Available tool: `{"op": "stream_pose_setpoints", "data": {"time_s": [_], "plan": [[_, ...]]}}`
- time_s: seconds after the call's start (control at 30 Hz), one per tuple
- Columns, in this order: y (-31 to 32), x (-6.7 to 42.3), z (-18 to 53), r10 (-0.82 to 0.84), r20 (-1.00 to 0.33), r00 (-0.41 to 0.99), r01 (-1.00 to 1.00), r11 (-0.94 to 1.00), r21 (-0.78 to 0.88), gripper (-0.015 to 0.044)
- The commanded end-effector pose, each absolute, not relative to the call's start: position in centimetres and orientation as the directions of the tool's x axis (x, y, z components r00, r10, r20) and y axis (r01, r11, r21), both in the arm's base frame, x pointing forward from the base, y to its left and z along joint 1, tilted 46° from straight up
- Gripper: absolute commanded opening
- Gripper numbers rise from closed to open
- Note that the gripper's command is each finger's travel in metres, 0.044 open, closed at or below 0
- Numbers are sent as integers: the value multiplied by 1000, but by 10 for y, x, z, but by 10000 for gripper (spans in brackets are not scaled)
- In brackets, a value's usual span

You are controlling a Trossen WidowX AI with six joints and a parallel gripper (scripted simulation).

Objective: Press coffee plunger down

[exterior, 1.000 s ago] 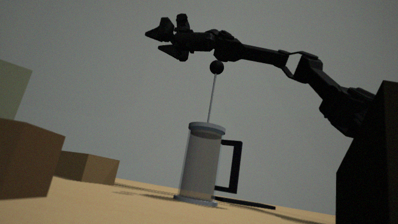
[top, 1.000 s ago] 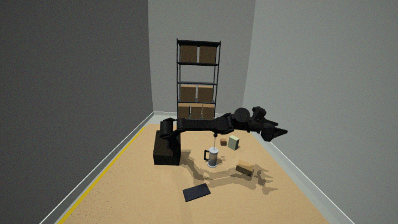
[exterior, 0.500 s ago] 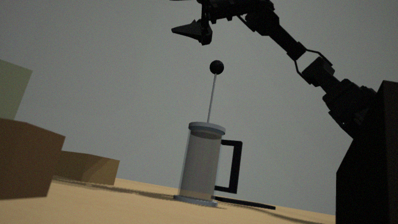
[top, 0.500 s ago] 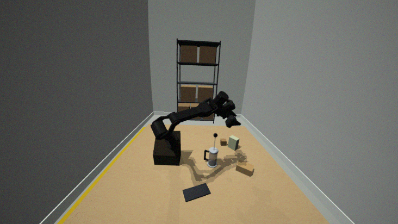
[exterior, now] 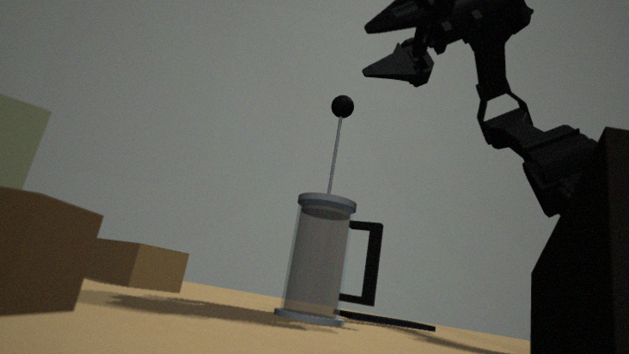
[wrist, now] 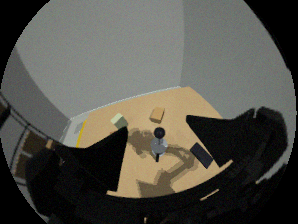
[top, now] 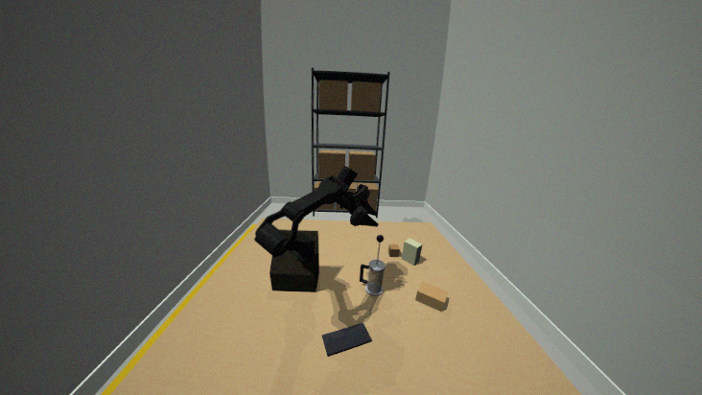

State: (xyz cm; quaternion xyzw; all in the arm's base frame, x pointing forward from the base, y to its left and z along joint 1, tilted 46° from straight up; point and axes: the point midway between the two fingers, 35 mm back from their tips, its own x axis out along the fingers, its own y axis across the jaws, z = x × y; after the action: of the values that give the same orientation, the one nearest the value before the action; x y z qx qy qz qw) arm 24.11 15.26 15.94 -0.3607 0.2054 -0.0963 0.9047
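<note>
The coffee press (top: 375, 278) (exterior: 317, 259) (wrist: 157, 151) stands upright on the tan floor, a clear cylinder with a black handle (exterior: 372, 264). Its plunger rod stands raised, with the black knob (top: 379, 239) (exterior: 342, 106) (wrist: 160, 133) high above the lid. My gripper (top: 364, 222) (exterior: 365, 50) (wrist: 157, 124) is open and empty. It hangs above the knob, a little to the arm's side, and does not touch it. In the wrist view the knob shows between the two fingers, far below.
A pale green box (top: 411, 251) (wrist: 119, 120), a small brown cube (top: 393, 250) and a tan box (top: 432, 295) (wrist: 157, 115) lie beyond and right of the press. A dark flat slab (top: 346, 338) (wrist: 201, 153) lies in front. The arm's black base (top: 294, 267) stands left. A shelf rack (top: 349, 144) stands at the back wall.
</note>
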Motion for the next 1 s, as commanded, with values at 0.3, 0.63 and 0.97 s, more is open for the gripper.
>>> {"op": "stream_pose_setpoints", "data": {"time_s": [0.3,0.63,0.97], "plan": [[110,236,125,-330,-268,905,50,709,-704,440],[107,248,119,-332,-276,902,48,711,-701,440],[101,262,115,-332,-275,903,48,712,-701,440]]}}
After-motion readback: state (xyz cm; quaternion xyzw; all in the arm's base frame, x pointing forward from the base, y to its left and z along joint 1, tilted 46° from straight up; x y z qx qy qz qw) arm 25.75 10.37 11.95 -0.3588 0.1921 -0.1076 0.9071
